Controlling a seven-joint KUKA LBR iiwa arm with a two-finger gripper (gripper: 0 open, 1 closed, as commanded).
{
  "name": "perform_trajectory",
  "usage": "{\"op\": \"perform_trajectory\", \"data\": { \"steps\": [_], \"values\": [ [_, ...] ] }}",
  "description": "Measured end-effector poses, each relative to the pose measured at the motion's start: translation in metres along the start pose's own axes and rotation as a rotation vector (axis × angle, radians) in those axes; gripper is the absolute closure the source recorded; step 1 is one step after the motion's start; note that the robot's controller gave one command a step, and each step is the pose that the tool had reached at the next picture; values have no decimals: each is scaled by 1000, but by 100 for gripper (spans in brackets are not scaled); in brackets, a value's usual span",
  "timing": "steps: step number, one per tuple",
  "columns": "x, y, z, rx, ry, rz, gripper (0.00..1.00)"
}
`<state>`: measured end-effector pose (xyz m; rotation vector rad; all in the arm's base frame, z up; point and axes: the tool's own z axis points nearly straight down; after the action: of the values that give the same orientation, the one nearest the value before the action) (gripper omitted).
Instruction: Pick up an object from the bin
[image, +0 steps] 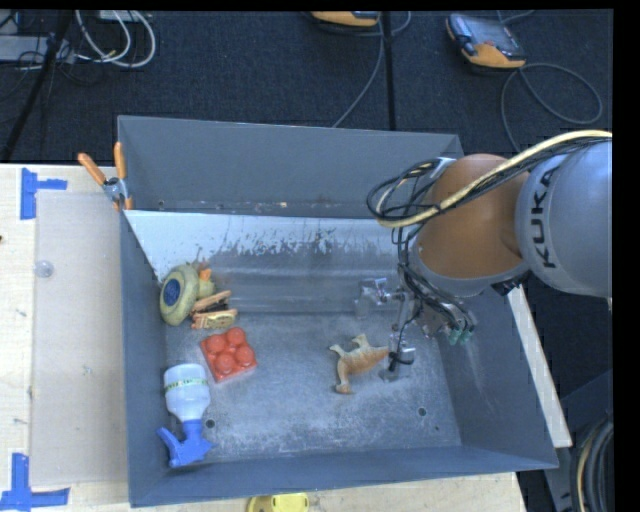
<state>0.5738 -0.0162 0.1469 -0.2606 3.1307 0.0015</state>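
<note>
Your gripper (398, 352) sits low beside the tan toy animal (356, 362), toward 3 o'clock of the bin (300, 410), probably lining up a grasp. You cannot tell whether its grip is closed.

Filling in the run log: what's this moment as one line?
gripper: at right end of tan toy animal, mid-floor | hold: not seen | left side: red block, white-and-blue bottle, clothespins
</note>
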Motion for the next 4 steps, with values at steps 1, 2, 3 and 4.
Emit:
{"op": "perform_trajectory", "data": {
  "steps": [1, 2, 3, 4],
  "values": [
    [-5, -3, 61, -1, 5, -144, 0],
    [-8, 0, 77, -1, -1, -187, 100],
    [-7, 0, 77, -1, -1, -187, 100],
    [-7, 1, 75, -1, 3, -187, 100]
  ]
}}
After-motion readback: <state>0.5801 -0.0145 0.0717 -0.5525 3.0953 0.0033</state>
